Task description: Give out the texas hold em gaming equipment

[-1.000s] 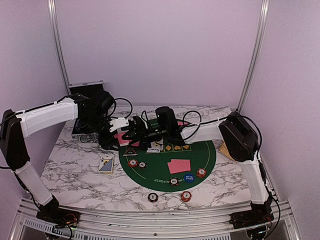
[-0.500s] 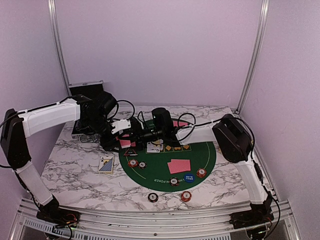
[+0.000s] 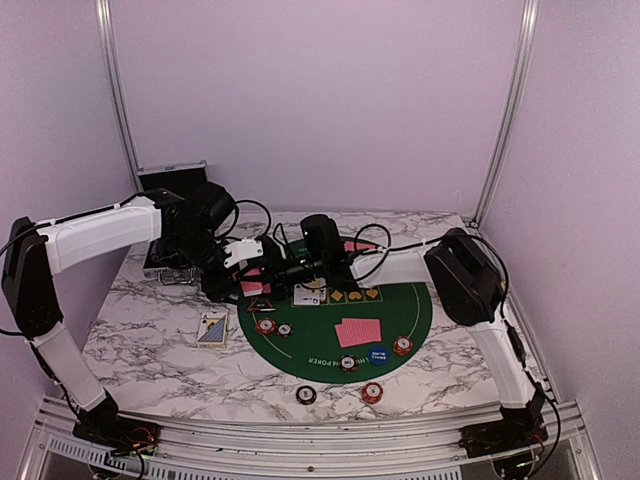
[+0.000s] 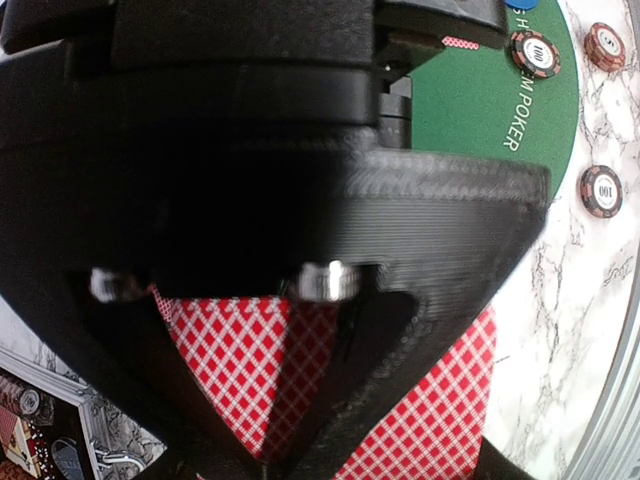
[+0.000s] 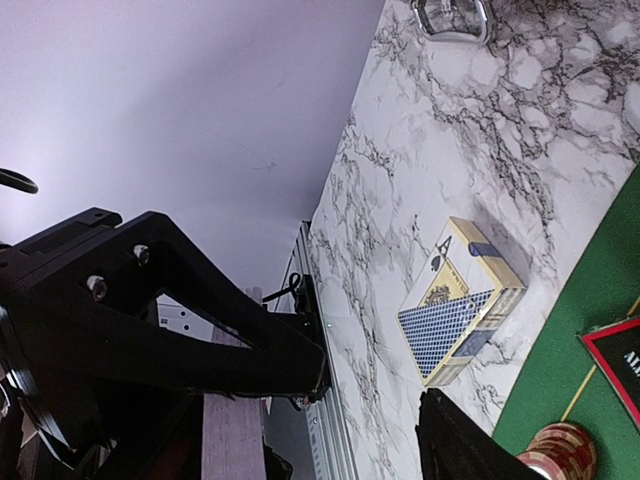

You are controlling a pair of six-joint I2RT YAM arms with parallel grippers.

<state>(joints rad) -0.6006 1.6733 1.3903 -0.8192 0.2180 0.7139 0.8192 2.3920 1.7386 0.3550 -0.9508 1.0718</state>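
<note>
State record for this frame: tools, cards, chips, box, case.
left tool: shut on a stack of red-backed cards
right tool: open, close beside the left tool
green mat: carries face-down cards, blue button, four chips
off-mat chips: two, on the table near the front edge
card box: on the table, left of the mat
case: far left corner, behind the left arm
</note>
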